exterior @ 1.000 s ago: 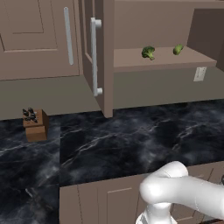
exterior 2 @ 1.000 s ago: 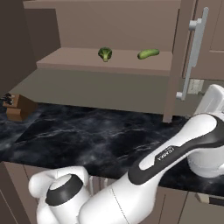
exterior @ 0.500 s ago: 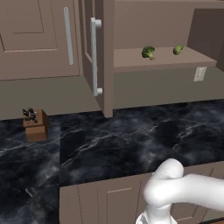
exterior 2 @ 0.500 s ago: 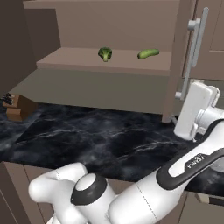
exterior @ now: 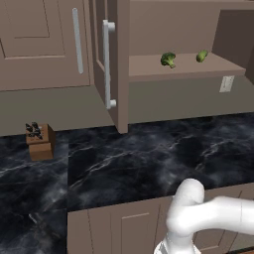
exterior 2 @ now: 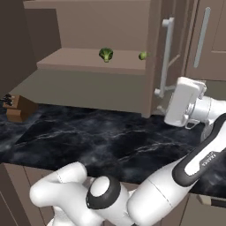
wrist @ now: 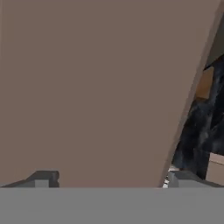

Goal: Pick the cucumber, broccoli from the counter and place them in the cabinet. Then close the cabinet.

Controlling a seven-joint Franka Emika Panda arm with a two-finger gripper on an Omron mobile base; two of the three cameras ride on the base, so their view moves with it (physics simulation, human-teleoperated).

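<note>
Both vegetables already sit on the brown inner shelf of the cabinet (exterior: 188,67): the broccoli (exterior: 168,59), a bushy dark floret on a pale stub, and at its three o'clock the cucumber (exterior: 202,55), smooth and seen end-on as a small green oval. In the right base view the broccoli (exterior 2: 106,54) lies mid-shelf and the cucumber (exterior 2: 143,55) peeks out by the door edge at three o'clock. So what remains, by my reckoning, is shutting the doors.

The gripper (wrist: 105,180) faces the flat brown panel of the right-hand door (exterior 2: 154,57), which stands edge-on with its silver bar handle (exterior 2: 165,57). In the hand view the two dark tips stand wide apart, nothing between them, the matte brown board straight ahead of them. In the right base view the white hand block (exterior 2: 184,102) hangs at four o'clock from the handle's lower bracket, near it but whether touching I cannot tell.

To do this well, I would press flat against the panel well away from the hinge and follow the door's arc, keeping the fingers off the bar. The other door (exterior: 115,64), with its own bar, needs the same.

The counter (exterior: 149,158) is glossy black, veined white; a wooden knife block (exterior: 40,141) sits at nine o'clock.
</note>
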